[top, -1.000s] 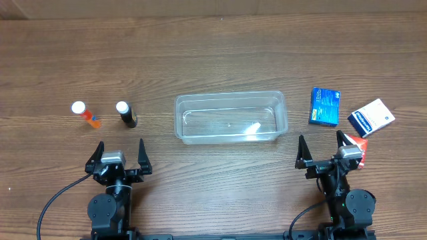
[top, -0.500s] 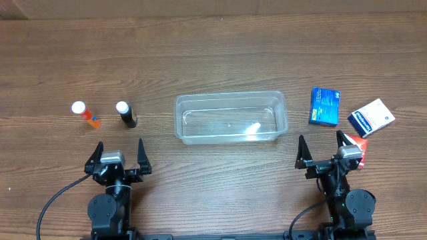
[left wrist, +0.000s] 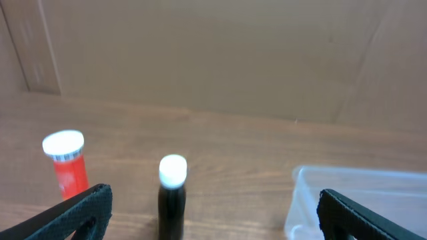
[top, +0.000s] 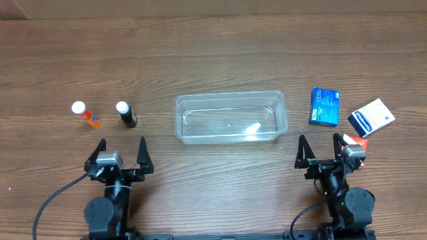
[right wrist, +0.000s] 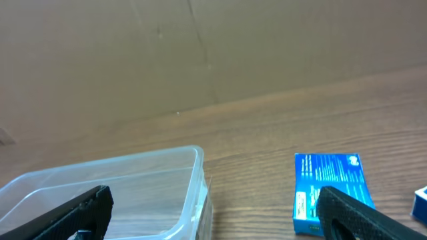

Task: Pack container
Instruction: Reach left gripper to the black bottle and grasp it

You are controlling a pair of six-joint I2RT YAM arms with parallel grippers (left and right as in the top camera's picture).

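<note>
- A wooden desk (top: 213, 53) carries everything.
- The container (top: 230, 96), mid-desk, is a clear rectangular tub with rounded corners and a rim; wood grain shows through it.
- The left tool (top: 121, 143) and right tool (top: 319, 139) sit off the container's near corners, both spread wide, gripping nothing.
- A blue box (top: 325, 107) and a white box (top: 371, 117) lie right of the container.
- A black bottle (top: 126, 115) and an orange bottle (top: 85, 114) stand left of it.

container (top: 230, 118): centre of counter (top: 213, 53).
inner bottle (top: 125, 114): 9 o'clock of container, well apart.
outer bottle (top: 85, 114): 9 o'clock of inner bottle, near.
first box (top: 325, 107): 3 o'clock of container, near.
second box (top: 371, 117): 4 o'clock of first box.
left claw (top: 121, 143): 6 o'clock of inner bottle.
right claw (top: 319, 138): 6 o'clock of first box.
</note>
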